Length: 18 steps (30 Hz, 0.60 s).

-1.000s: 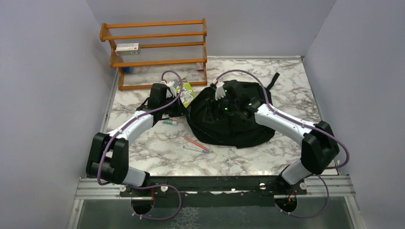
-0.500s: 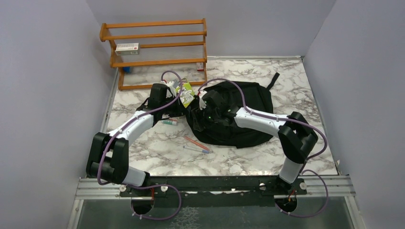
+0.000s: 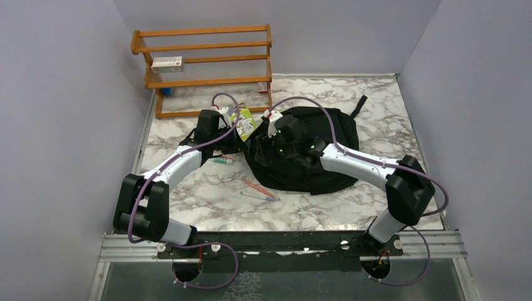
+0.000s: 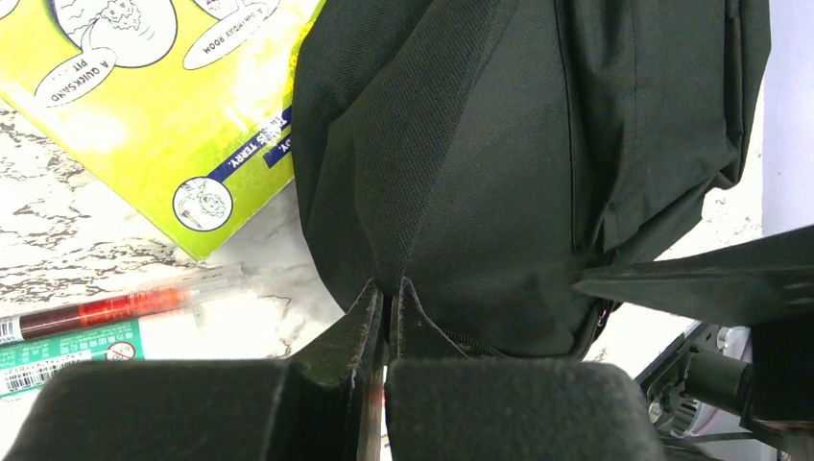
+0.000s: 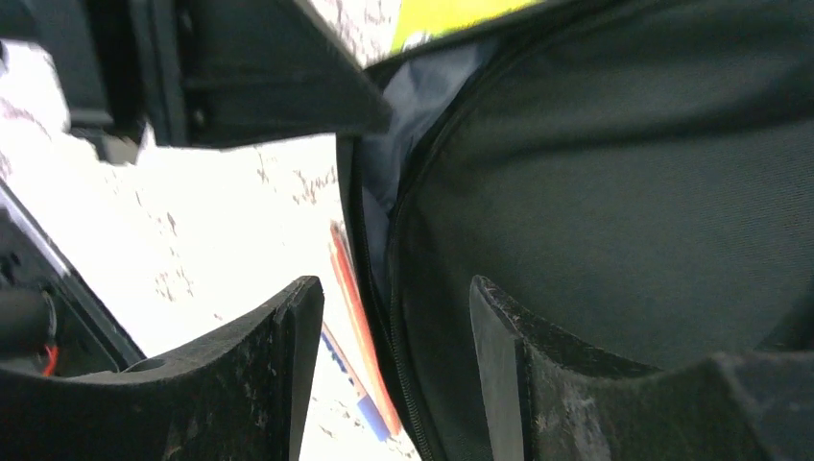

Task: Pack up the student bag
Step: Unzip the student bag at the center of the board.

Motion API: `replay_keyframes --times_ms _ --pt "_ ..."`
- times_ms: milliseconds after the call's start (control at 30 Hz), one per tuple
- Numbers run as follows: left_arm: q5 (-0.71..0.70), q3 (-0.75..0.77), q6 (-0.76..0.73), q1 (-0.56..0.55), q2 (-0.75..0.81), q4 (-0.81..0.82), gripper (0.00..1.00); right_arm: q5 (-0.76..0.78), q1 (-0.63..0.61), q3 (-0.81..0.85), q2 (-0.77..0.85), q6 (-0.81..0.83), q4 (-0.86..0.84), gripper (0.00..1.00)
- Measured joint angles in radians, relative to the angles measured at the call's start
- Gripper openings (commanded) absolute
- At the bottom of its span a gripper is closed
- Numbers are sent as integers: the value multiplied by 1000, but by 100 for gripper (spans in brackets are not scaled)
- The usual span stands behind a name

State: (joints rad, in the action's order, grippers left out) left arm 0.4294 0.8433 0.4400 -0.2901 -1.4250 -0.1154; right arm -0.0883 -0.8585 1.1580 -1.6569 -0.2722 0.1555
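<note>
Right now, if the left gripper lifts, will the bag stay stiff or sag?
Likely floppy: the student bag puckers into a ridge where the left gripper pinches it, so that fold should rise first. It lies slumped, so probably light. Woven fabric seems unlikely to slip.

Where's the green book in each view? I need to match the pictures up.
Top external: the green book lies flat against the left edge of the backpack.
Left wrist: the book fills the upper left corner, left of the backpack.
Right wrist: the book is only a yellow-green sliver at the top edge.
Shared landmark: the black backpack.
</note>
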Motion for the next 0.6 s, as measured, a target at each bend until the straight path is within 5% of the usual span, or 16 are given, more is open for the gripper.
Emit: replay_keyframes --times_ms 233,600 --pt "0 0 0 0 0 -2 0 129 0 35 9 -14 8 62" --pt "2 0 0 0 0 -2 0 67 -3 102 -155 -10 31 65"
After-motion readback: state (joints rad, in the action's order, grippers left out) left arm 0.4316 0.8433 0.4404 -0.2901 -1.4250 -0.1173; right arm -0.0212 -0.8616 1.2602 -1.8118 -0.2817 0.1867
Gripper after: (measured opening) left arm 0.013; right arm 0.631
